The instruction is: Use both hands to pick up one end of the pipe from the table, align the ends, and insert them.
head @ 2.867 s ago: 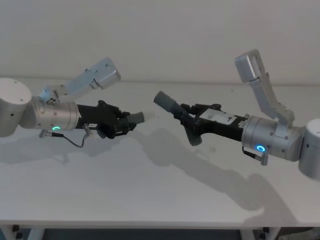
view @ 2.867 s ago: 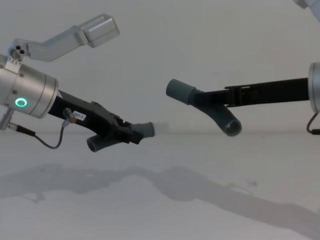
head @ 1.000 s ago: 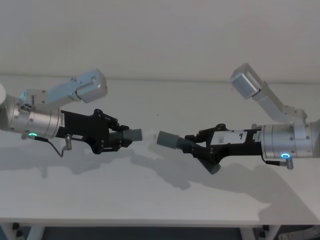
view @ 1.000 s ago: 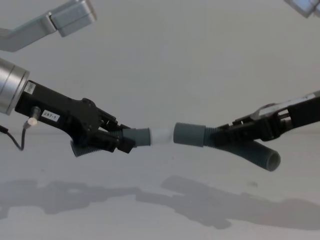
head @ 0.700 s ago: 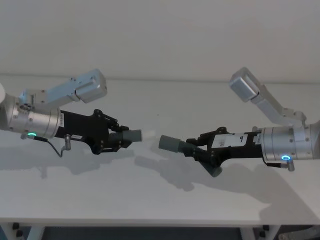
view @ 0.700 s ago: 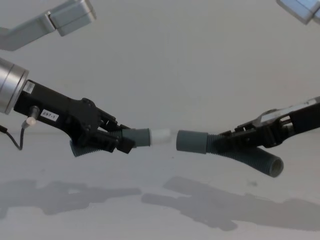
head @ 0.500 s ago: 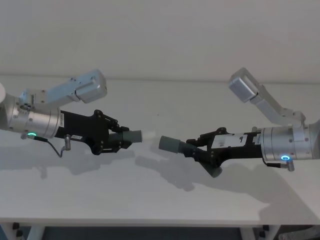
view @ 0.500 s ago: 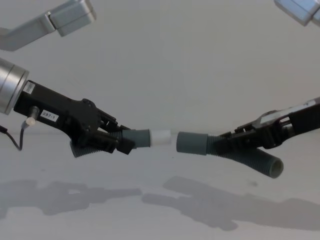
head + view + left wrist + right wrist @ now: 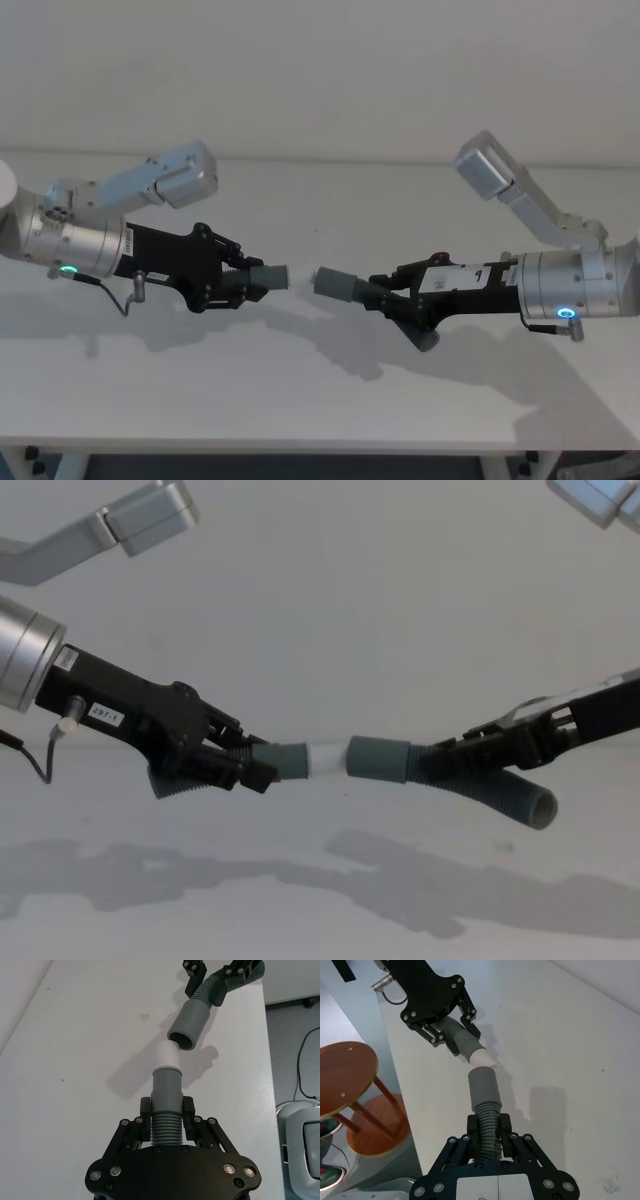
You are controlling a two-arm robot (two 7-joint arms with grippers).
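I'm working in a bare test room or lab: plain white table (image 9: 300, 390), blank white wall (image 9: 320, 70), a round wooden stool (image 9: 345, 1077) beside it.

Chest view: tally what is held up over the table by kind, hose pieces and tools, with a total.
Hose pieces: 2, the left hose piece with its white tip, and the right hose piece
Tools: 2, the left tool and the right tool, each shut on its own piece
Total: 4, all above the table
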